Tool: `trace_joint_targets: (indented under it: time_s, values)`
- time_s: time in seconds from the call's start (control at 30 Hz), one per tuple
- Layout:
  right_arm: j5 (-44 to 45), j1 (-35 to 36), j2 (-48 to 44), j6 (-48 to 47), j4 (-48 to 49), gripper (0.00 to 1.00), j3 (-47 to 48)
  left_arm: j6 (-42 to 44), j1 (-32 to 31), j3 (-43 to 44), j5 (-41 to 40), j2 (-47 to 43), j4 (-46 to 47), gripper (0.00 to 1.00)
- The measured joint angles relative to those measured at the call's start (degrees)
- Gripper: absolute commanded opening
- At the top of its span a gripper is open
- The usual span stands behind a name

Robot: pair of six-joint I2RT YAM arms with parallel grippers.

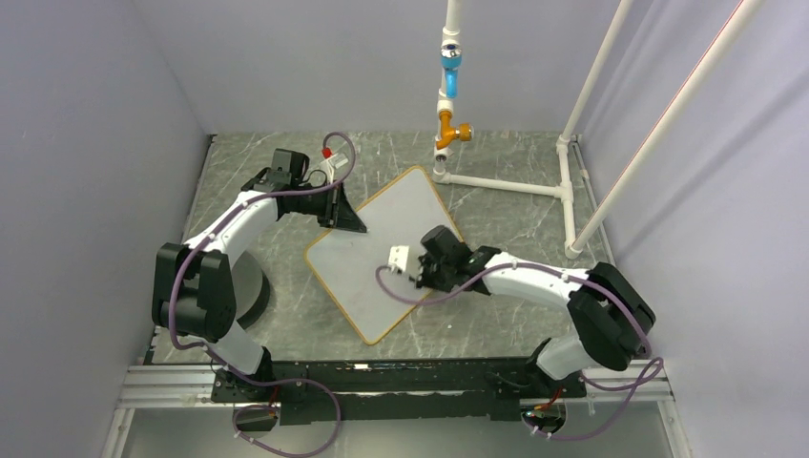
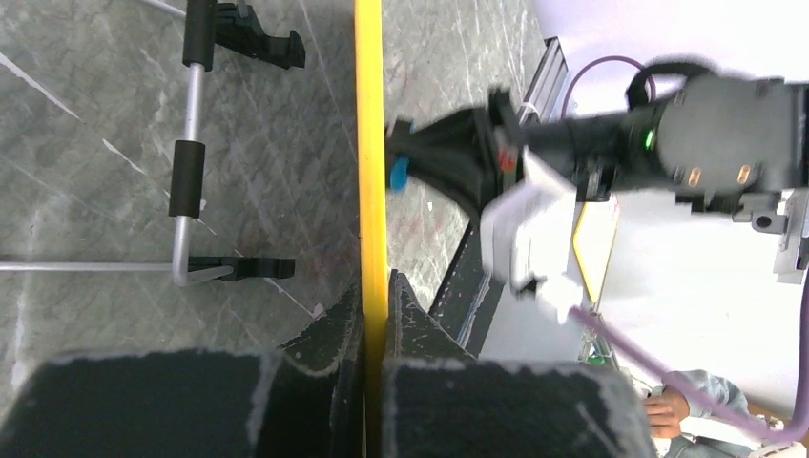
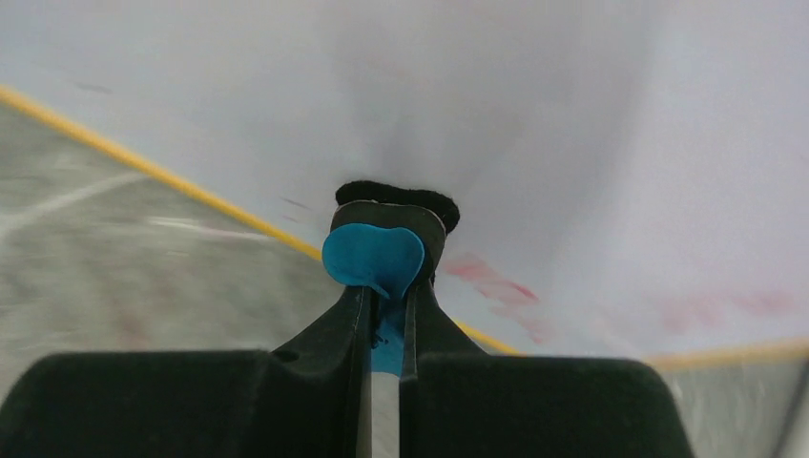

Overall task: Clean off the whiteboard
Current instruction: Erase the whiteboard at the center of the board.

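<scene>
The whiteboard (image 1: 382, 258), white with a thin yellow frame, lies at an angle on the table's middle. My left gripper (image 1: 345, 215) is shut on its upper-left edge. In the left wrist view the yellow frame (image 2: 370, 143) runs straight between the two closed fingers of my left gripper (image 2: 374, 305). My right gripper (image 1: 421, 274) stands near the board's lower-right edge, shut on a small blue eraser (image 3: 374, 258). The eraser's black felt (image 3: 396, 196) presses on the whiteboard (image 3: 572, 114). Faint red smears (image 3: 496, 281) show beside the eraser.
A white pipe frame (image 1: 506, 181) with orange and blue fittings (image 1: 450, 124) stands at the back right. Grey walls close in on both sides. A metal wire stand with black clip feet (image 2: 186, 172) shows left of the frame in the left wrist view.
</scene>
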Motion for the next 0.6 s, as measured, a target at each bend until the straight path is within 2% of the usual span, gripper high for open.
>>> trace_joint_targets:
  time_s: [0.13,0.2,0.3,0.47,0.6]
  values:
    - [3.5,-8.5,-1.4,1.8,2.4,0.00,0.0,-0.3,0.2,0.0,-0.4,0.0,0.1,0.00]
    - [3.4,-9.9,-1.7,1.8,2.8,0.00,0.0,-0.3,0.2,0.0,-0.3,0.0,0.1,0.00]
    - [1.8,-7.2,-1.8,0.6,2.2,0.00,0.0,-0.3,0.2,0.0,-0.3,0.0,-0.1,0.00]
    - [-4.8,3.0,-1.7,-2.1,-0.2,0.00,0.0,0.6,-0.2,0.0,0.7,0.0,-0.3,0.00]
    - [-4.6,1.3,-1.5,-1.3,-0.2,0.00,0.0,0.9,-0.7,0.0,0.8,0.0,-0.3,0.00]
